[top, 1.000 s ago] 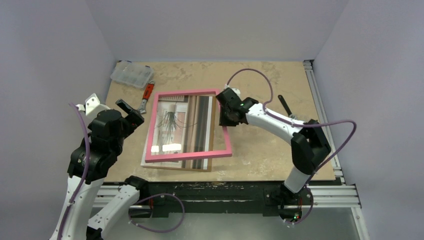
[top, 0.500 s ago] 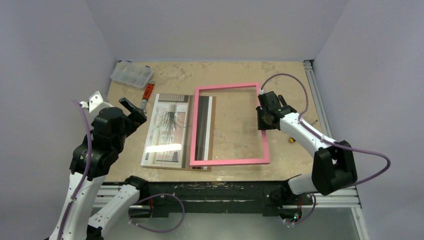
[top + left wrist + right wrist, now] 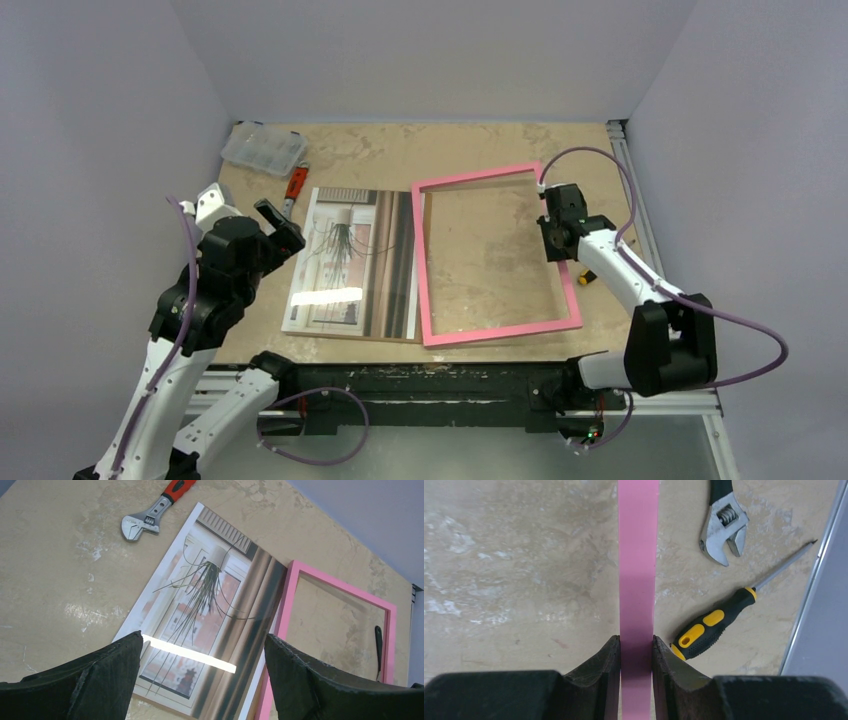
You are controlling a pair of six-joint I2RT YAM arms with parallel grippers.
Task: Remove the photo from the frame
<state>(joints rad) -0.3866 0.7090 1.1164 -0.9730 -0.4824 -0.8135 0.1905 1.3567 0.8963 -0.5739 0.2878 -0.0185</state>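
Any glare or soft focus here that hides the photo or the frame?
Top external: a white glare streak crosses the photo toward its near end, the rest readable. Left wrist: same streak, otherwise sharp, own fingers dark and soft. Right wrist: no glare, frame and screwdriver crisp.

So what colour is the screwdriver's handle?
The screwdriver handle is black and yellow; the right wrist view shows it best.

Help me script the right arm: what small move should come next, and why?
Probably shift the frame a little rightward: the right gripper is clamped on its right rail, the frame is empty, and its left rail seems to overlap the photo's right edge.
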